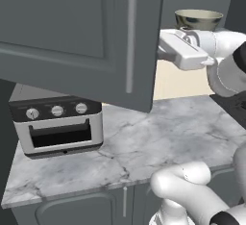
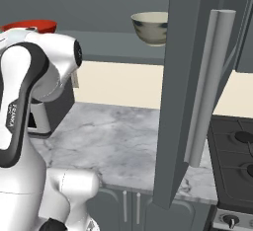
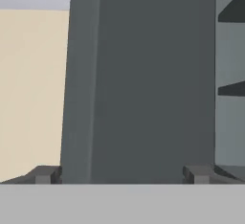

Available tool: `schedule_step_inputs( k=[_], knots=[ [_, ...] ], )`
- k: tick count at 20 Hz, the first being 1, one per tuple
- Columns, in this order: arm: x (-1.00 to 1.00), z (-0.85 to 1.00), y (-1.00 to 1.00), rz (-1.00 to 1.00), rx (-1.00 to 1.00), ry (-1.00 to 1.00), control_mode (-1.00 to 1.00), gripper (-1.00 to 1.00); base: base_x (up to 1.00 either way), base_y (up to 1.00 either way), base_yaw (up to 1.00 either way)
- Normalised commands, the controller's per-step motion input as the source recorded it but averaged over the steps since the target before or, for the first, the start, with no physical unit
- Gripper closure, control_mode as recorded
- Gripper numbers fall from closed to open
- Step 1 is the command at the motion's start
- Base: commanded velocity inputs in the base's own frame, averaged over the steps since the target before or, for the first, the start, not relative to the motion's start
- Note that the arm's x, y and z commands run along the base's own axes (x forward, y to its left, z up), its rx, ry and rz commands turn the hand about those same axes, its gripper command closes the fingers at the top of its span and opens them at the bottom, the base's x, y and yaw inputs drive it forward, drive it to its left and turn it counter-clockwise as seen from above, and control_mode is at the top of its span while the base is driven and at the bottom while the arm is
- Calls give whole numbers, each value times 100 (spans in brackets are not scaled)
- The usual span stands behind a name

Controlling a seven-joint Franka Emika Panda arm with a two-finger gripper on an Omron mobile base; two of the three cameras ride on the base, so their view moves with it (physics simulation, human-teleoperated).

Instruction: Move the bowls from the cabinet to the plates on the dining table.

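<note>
Two bowls are seen on the shelf of the open cabinet [image 2: 188, 77]: the cream bowl [image 2: 150, 27] near the door edge, the red bowl [image 2: 30, 26] farther left. The fingers [image 3: 45, 174] are held wide apart, behind the door, facing its inner side, gripping nothing.

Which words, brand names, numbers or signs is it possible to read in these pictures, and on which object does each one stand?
Small vertical dark lettering on the white link of the robot arm, right base view: the brand name "FRANKA".
Three knobs on the toaster oven, left base view: no readable marks or numbers.
Stove knob: no readable marks.
Cabinet door, cream bowl, red bowl: no text.
</note>
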Motion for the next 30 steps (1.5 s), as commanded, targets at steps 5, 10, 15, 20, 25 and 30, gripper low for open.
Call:
schedule_step_inputs(
  k=[5, 10, 15, 20, 25, 30],
  knots=[
    [-9, -2, 41, 12, -2, 0, -100, -100, 0, 0, 0],
    [-16, -7, 47, 13, -2, 0, -100, -100, 0, 0, 0],
    [-26, -10, 57, 15, -4, 0, -100, -100, 0, 0, 0],
    [-33, -11, 62, 16, -4, 0, -100, -100, 0, 0, 0],
    [-29, -13, 61, 15, -4, 0, -100, -100, 0, 0, 0],
    [-23, -13, 59, 14, -3, 0, -100, -100, 0, 0, 0]
  ],
)
